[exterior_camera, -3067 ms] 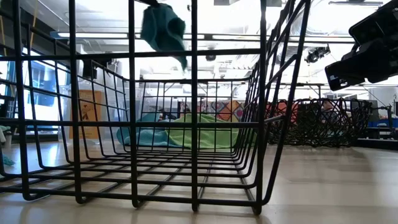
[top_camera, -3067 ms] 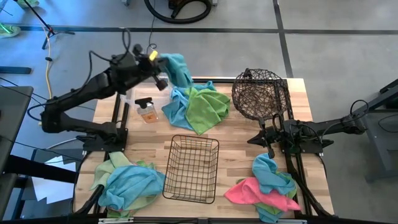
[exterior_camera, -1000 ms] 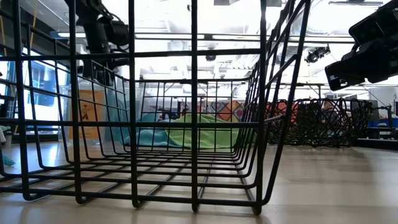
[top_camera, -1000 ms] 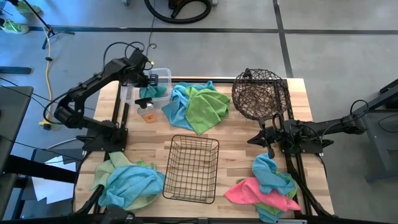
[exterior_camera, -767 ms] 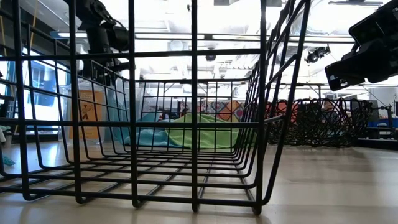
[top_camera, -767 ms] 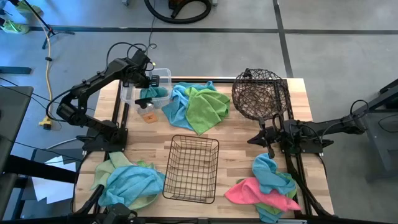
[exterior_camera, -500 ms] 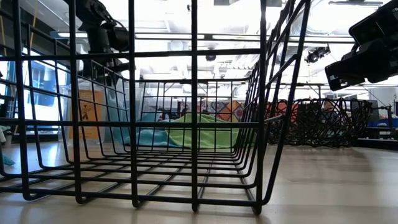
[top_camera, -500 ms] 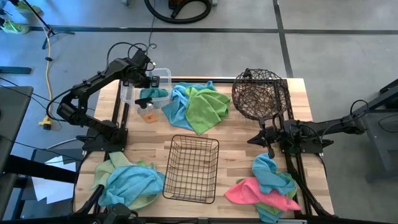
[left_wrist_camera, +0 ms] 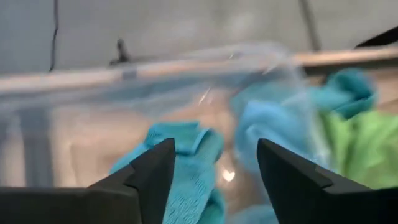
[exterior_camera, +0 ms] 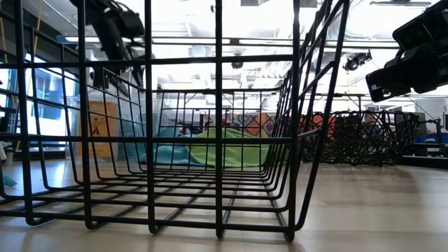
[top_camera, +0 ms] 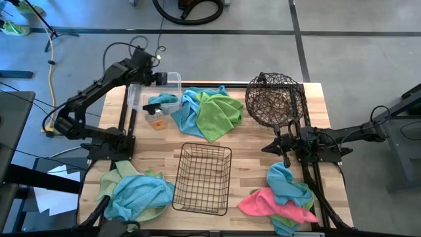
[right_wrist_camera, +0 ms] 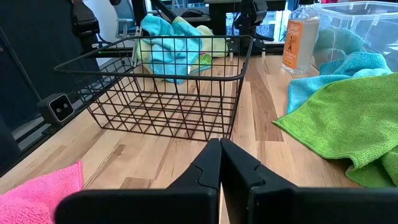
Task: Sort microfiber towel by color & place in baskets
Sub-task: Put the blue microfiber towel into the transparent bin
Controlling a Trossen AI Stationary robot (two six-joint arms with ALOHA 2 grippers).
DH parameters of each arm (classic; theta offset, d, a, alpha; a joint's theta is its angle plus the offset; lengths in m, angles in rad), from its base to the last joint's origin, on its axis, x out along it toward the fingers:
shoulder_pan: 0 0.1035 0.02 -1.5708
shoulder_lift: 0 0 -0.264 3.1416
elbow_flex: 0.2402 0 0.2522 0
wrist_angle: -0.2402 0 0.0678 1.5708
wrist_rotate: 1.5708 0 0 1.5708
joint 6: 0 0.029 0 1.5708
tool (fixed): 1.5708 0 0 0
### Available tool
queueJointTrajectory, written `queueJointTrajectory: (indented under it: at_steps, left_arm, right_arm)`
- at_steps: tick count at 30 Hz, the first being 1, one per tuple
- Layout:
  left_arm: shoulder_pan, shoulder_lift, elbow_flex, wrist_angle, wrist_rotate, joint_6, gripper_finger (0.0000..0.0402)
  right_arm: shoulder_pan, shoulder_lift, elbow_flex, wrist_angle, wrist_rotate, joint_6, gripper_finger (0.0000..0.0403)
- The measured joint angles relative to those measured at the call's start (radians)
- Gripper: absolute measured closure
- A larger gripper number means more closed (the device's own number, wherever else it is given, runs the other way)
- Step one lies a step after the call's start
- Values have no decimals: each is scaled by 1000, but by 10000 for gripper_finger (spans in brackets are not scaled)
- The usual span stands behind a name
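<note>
A light blue towel (top_camera: 162, 100) lies inside the clear bin (top_camera: 172, 80) at the table's far left edge. The left gripper (top_camera: 152, 77) hovers above the bin, fingers apart, holding nothing. The right gripper (right_wrist_camera: 219, 163) is closed, empty, beside the round basket (top_camera: 275, 99). Bare wood lies to the right of the wire basket (top_camera: 202, 178).

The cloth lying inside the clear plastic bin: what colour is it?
Light blue. The cloth in the clear bin shows best in the left wrist view.
</note>
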Motion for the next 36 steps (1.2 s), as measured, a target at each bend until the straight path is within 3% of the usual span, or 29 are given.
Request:
queueJointTrajectory:
  at_steps: [6, 11, 24, 31, 36]
  left_arm:
    - [0, -85, 0, 165, 99, -26, 172]
    - [-33, -138, 0, 338, 108, -19, 172]
    - [-232, -152, 0, 752, 108, 215, 172]
    - [-339, -152, 0, 831, 108, 214, 172]
    - [-476, -152, 0, 827, 146, 237, 172]
  right_arm:
    - [0, 0, 0, 0, 0, 0, 402]
    - [0, 0, 0, 0, 0, 0, 402]
    - [0, 0, 0, 0, 0, 0, 402]
    - [0, 0, 0, 0, 0, 0, 402]
    - [0, 0, 0, 0, 0, 0, 402]
